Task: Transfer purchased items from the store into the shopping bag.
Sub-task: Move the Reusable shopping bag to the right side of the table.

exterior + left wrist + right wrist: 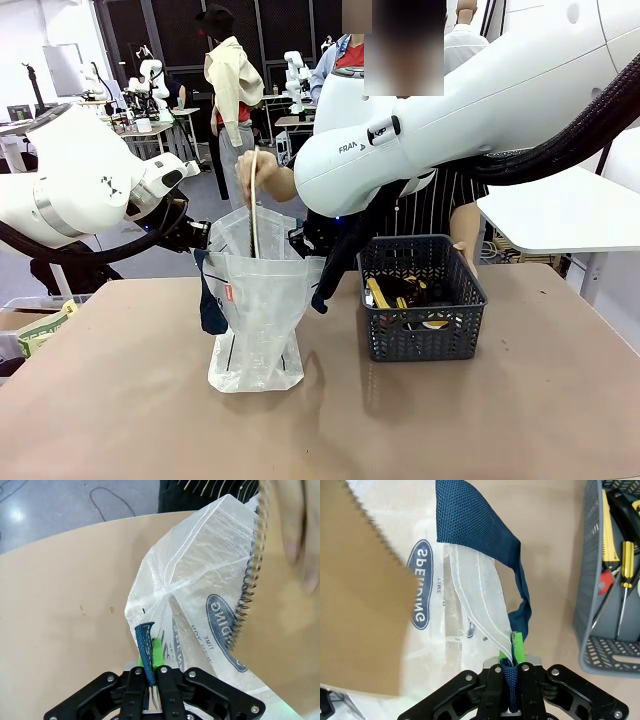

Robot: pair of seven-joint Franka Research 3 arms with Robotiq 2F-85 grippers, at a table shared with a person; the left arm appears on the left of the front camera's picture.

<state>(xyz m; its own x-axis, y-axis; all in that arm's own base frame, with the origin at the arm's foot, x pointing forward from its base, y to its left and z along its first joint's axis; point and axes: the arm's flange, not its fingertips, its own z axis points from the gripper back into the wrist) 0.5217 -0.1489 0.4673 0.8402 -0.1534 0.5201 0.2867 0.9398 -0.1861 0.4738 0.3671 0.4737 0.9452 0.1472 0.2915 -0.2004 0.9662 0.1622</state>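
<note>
Two grippers held the translucent whitish plastic shopping bag (255, 330) upright and open on the tan tabletop (110, 400). The left gripper (151, 655) was clenched on one dark navy woven strap handle (145, 642), its green pads (158, 647) pinching the webbing. The right gripper (511, 656) was clamped the same way on the other navy strap handle (470, 520), so the bag's mouth stretched between them. The bag's dark oval printed logo (420, 585) showed through the plastic in both wrist views. Over the mouth the person's hand (256, 172) held a slim spiral-bound notebook with a brown cover (253, 215) upright, its lower end down inside the bag. Just beside the bag, on the right arm's side, stood the rectangular dark grey lattice plastic basket (420, 345). It held yellow-handled tools (626, 560), which looked like screwdrivers, along with darker pieces too small to make out
</note>
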